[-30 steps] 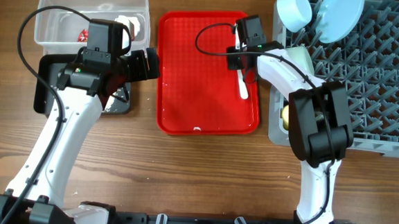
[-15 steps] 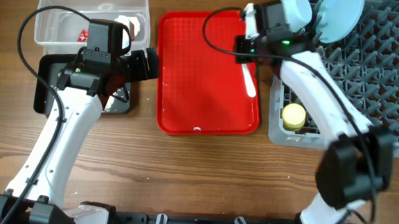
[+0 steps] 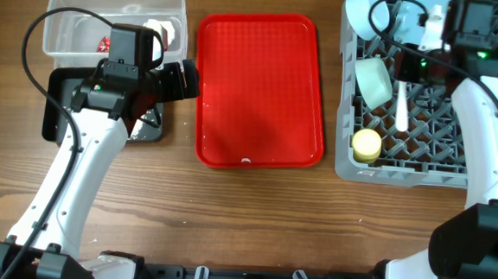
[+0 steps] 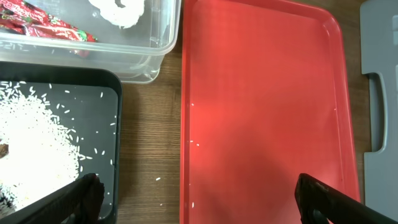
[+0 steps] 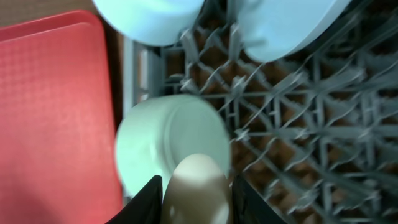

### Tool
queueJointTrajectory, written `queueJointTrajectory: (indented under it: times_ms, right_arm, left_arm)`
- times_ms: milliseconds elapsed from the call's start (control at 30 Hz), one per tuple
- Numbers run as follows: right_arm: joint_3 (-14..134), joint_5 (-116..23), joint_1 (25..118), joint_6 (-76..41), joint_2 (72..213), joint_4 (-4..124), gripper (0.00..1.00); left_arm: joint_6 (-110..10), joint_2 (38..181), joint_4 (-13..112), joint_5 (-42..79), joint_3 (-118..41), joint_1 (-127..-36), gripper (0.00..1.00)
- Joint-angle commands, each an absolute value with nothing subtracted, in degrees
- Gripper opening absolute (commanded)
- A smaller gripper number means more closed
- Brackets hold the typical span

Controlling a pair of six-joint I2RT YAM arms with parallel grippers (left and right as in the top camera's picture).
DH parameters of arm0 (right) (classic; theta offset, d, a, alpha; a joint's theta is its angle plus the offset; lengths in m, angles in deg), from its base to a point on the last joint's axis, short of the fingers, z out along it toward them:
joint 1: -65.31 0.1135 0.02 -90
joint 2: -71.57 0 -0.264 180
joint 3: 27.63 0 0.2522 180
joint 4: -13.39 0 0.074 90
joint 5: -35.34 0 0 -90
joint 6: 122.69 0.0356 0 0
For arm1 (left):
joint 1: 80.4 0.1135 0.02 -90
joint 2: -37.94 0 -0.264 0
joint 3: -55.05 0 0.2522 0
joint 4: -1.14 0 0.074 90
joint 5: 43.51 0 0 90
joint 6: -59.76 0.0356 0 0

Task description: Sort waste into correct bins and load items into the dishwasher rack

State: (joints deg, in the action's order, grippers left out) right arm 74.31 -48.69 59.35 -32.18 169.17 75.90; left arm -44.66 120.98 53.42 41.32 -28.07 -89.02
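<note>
My right gripper (image 3: 406,71) is shut on the white plastic spoon (image 3: 402,107) and holds it over the grey dishwasher rack (image 3: 431,142). In the right wrist view the spoon's bowl (image 5: 196,190) sits between the fingers, over the mint-green bowl (image 5: 163,146). The pale-blue bowl (image 5: 149,18) and pale-blue plate (image 5: 292,25) stand at the rack's far end. The yellow cup (image 3: 367,145) sits in the rack's front left. My left gripper (image 4: 202,208) is open and empty, straddling the black tray (image 4: 93,124) of rice and the red tray (image 4: 267,112). The clear tub (image 4: 149,50) holds a red wrapper (image 4: 43,28) and tissue (image 4: 121,9).
The flat red tray (image 3: 261,88) lies between the bins and the rack with a few rice grains on it. The clear tub (image 3: 118,15) sits behind the black tray (image 3: 56,102) at the left. Loose rice grains lie on the wood beside the black tray.
My right arm has carried the spoon from the red tray rightward to above the rack. The red tray now holds no spoon. The left arm has not moved.
</note>
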Motion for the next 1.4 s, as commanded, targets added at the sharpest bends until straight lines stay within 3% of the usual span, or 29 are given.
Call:
queueJointTrajectory:
  times_ms: [0, 167, 600, 700, 767, 833, 1033, 1200, 1267, 1367]
  right_arm:
    - [70.69, -49.04, 58.06, -46.95, 169.13, 71.51, 0.24]
    - [66.34, -48.95, 56.01, -50.47, 169.74, 63.18, 0.26]
    - [66.29, -52.10, 55.16, -47.26, 177.74, 57.98, 0.28]
    - [66.31, -52.14, 55.16, -47.19, 177.72, 57.89, 0.45]
    - [66.51, -52.10, 55.16, -45.66, 177.50, 57.87, 0.63]
    - [67.10, -52.01, 55.16, -44.02, 176.47, 58.89, 0.73]
    - [71.93, -47.16, 55.16, -42.56, 165.81, 68.10, 0.81]
    - [72.83, -43.59, 55.16, -40.46, 147.30, 75.44, 0.91]
    - [72.83, -43.59, 55.16, -38.30, 138.29, 78.41, 1.00]
    - [72.83, -43.59, 55.16, -38.27, 127.49, 79.90, 1.00]
  left_arm:
    - [-43.96, 121.42, 53.25, 41.86, -28.36, -89.15, 1.00]
    - [-43.96, 121.42, 53.25, 41.86, -28.36, -89.15, 1.00]
    - [-43.96, 121.42, 53.25, 41.89, -28.36, -89.15, 1.00]
    - [-43.96, 121.42, 53.25, 41.89, -28.36, -89.13, 1.00]
    - [-43.96, 121.42, 53.25, 41.86, -28.36, -89.15, 1.00]
    - [-43.96, 121.42, 53.25, 41.86, -28.34, -89.13, 1.00]
    - [-43.96, 121.42, 53.25, 41.89, -28.34, -89.15, 1.00]
    - [-43.94, 121.42, 53.25, 41.86, -28.36, -89.13, 1.00]
    - [-43.96, 121.42, 53.25, 41.86, -28.36, -89.15, 1.00]
    - [-43.96, 121.42, 53.25, 41.86, -28.36, -89.13, 1.00]
